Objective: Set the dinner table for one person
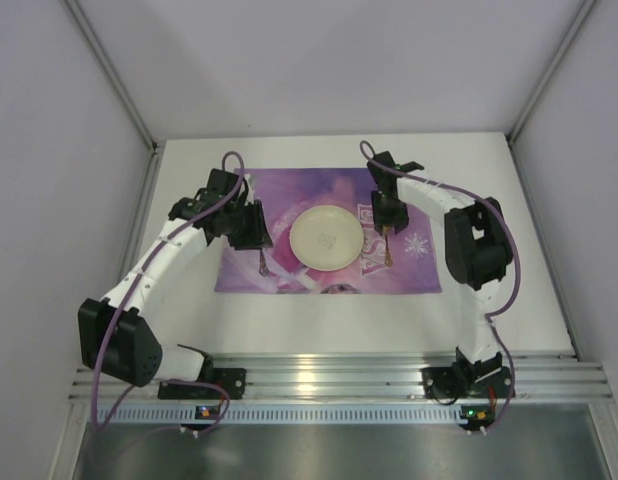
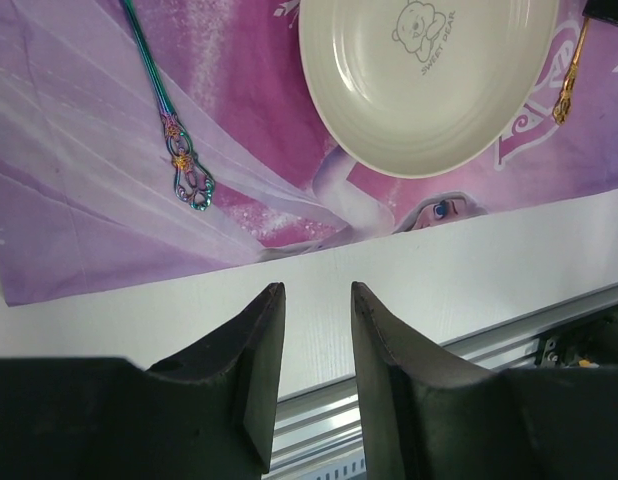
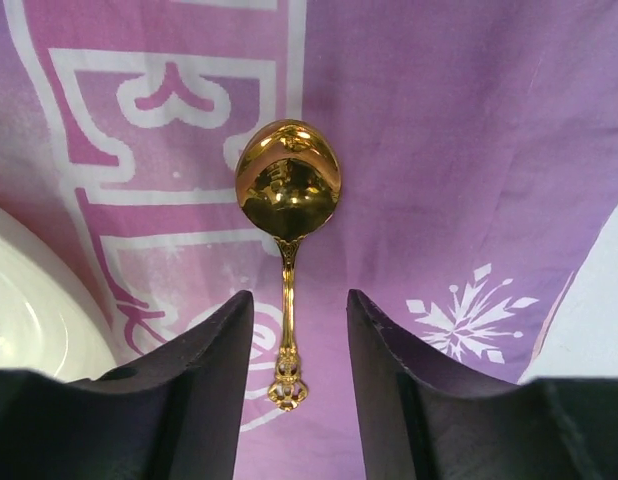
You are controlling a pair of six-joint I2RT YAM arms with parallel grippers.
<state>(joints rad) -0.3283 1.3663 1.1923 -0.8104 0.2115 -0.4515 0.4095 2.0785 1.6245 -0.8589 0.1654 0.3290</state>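
The white dinner table (image 1: 289, 322) holds a purple printed placemat (image 1: 289, 195) with a cream plate (image 1: 327, 238) at its middle. An iridescent utensil (image 2: 175, 140) lies on the mat left of the plate (image 2: 429, 80); only its handle shows. A gold spoon (image 3: 287, 190) lies on the mat right of the plate, also in the top view (image 1: 386, 252). My left gripper (image 2: 317, 300) is open and empty, above the mat's left part near the iridescent utensil. My right gripper (image 3: 299, 305) is open just above the spoon's handle, one jaw on each side, not touching it.
The ribbed aluminium rail (image 1: 339, 375) runs along the near edge, with both arm bases on it. Grey walls close in the table at the back and sides. Bare white table (image 3: 589, 330) shows right of the mat.
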